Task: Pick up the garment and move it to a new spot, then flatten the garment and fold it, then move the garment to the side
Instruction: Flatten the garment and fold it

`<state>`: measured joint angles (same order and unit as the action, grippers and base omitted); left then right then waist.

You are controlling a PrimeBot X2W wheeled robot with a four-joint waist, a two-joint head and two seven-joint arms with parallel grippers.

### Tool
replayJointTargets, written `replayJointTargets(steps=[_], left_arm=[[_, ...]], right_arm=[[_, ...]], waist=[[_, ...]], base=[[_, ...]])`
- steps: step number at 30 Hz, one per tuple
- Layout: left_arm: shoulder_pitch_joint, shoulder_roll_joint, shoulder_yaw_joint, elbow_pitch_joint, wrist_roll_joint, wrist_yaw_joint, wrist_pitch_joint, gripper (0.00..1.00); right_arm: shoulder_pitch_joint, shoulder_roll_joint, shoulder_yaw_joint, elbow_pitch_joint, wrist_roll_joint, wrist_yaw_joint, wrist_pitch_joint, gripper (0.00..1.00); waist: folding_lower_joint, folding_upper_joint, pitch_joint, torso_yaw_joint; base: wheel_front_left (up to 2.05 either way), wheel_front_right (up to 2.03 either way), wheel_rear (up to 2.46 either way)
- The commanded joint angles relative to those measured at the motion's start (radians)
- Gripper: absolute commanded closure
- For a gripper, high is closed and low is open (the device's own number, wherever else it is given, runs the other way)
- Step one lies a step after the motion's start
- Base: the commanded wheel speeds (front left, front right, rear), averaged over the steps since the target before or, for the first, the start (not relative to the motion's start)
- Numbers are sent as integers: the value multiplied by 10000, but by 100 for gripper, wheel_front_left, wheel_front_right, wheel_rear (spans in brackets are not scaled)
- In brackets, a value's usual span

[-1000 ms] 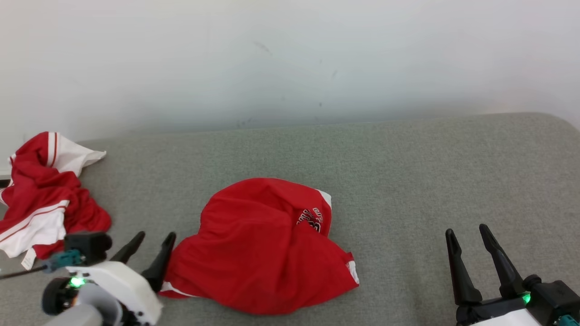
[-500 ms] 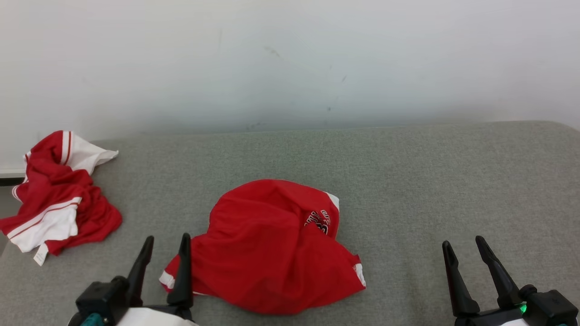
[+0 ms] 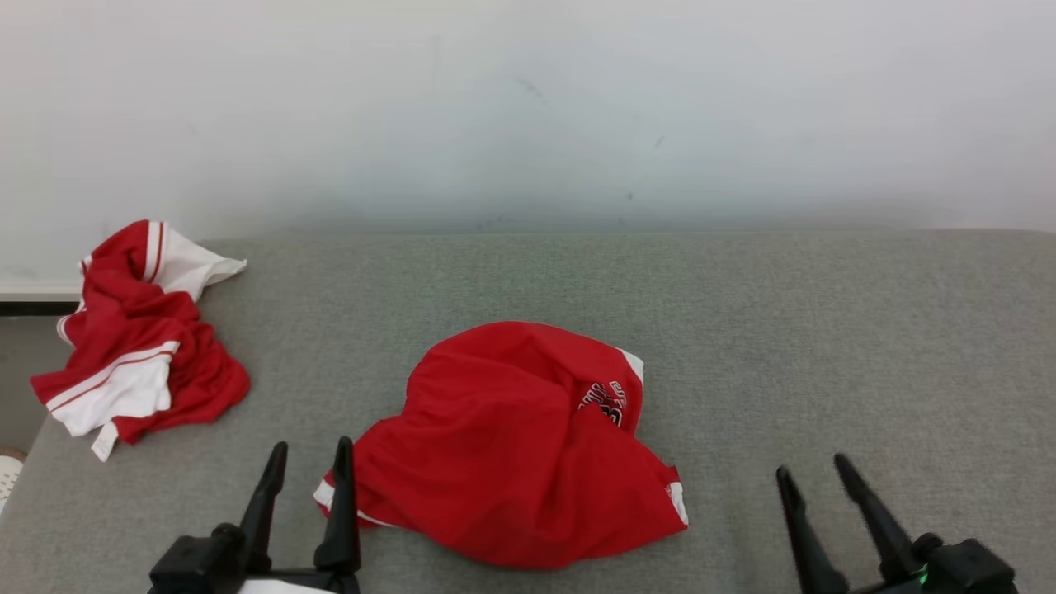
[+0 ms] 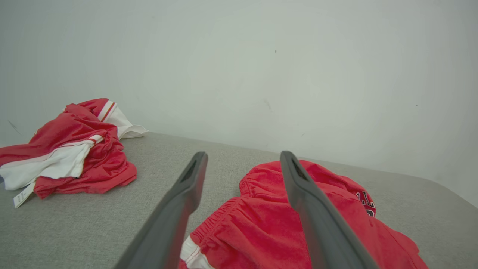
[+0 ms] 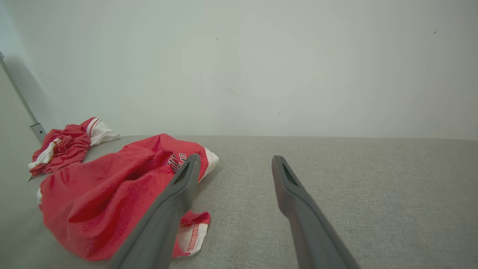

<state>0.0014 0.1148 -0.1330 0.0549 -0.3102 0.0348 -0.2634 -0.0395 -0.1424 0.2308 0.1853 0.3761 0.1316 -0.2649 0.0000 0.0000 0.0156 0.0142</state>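
Note:
A crumpled red garment (image 3: 511, 445) with white trim and dark lettering lies in a heap at the middle of the grey padded surface (image 3: 825, 330). My left gripper (image 3: 312, 447) stands open at the heap's left edge, its right finger close beside the white-banded hem. In the left wrist view the garment (image 4: 257, 224) lies under and between the open fingers of the left gripper (image 4: 243, 154). My right gripper (image 3: 812, 465) is open over bare surface, well right of the heap. The right wrist view has the garment (image 5: 97, 201) left of the right gripper (image 5: 235, 157).
A second red and white garment (image 3: 140, 346) is bunched at the surface's far left corner (image 4: 74, 149), also small in the right wrist view (image 5: 63, 145). A pale wall (image 3: 528, 107) runs along the back. The surface's left edge drops off by that bundle.
The camera has shifted, sliding the scene rightward. My left gripper has swung from an angled pose to fingers pointing straight ahead beside the garment's left hem. The right gripper sits slightly lower.

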Motion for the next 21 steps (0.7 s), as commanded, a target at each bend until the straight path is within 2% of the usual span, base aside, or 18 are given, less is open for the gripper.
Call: replayJointTargets(steps=[1,5,11,16,21], left_arm=[[-55,-60,53,46,136,-88,-19,0],[-182,-314,306,153,394,-509,-18,0],[-264,-547,555,343,639,-869,-15,0],[-353,-600,668,422,716,-1021,-14,0],[-401,-624,718,507,658,-1075,-14,0]], right_arm=[[-35,-145,130,132,129,-18,10,0],[-435,-614,1331,824,586,-18,212,0],[-1382,-1290,3203,1739,1761,-18,1543,0],[-2154,-1515,4053,2527,2603,-18,2358,0],[-2765,-1528,4594,3277,3027,-18,2535,0]], waist=[[0,0,3,63],[0,0,69,289],[0,0,151,738],[0,0,270,1199],[0,0,361,1648]], base=[[0,0,0],[0,0,0],[0,0,0],[0,0,0],[0,0,0]])
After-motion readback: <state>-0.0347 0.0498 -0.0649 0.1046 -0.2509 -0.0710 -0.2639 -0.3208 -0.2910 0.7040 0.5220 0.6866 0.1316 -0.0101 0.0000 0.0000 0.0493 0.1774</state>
